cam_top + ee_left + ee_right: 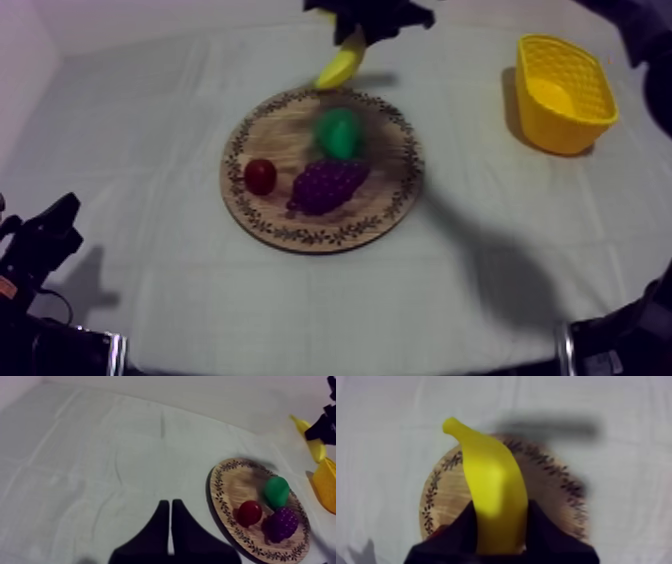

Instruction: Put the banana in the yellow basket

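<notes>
My right gripper (502, 526) is clamped round the banana (491, 476), holding it in the air over the far rim of the board (285, 130), clear of the pear (338, 132), grapes (328, 185) and small red fruit (260, 176) lying there. The pick looks done, so the carry is in hand. Next I must swing across to the basket (565, 135), well apart at the table's right, get above its opening, then let go. My left gripper (171, 513) rests closed on nothing.

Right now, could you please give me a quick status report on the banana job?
Right gripper shut on banana, held above far edge of wooden board. Left gripper shut, parked low. Yellow basket to the right, nothing in between.
</notes>
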Tool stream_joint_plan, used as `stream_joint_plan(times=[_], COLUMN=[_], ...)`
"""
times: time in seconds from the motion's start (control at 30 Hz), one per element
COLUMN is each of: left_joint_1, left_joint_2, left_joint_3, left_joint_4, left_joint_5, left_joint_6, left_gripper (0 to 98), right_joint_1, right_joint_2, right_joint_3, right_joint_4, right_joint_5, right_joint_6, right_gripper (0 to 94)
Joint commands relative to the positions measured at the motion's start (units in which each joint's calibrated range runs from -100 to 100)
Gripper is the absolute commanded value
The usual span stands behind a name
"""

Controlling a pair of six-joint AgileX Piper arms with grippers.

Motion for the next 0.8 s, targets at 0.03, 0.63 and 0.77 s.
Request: stream_joint_plan(times=[0.03,0.63,0.77], left_joint_1=[0.0,0.0,0.0], left_joint_2=[0.0,0.0,0.0], left_joint_3=[0.0,0.0,0.0], left_joint_4=[0.00,0.00,0.00], left_joint_5=[0.0,0.0,0.0], left_joint_6=[0.0,0.0,0.0], left_gripper=[0.1,0.1,0.1], right_joint_1=[3.5,21.0,23.9], right_joint_2=[-5.7,-15.1,-14.1], right_joint_3=[5.7,24.3,25.4], right_joint_4=[-0.1,-1.1,-1.0], right_joint_5=[-1.9,-11.1,-12.1], right_joint_6=[0.8,7.0,7.8], right_gripper=[8.6,9.1,9.2])
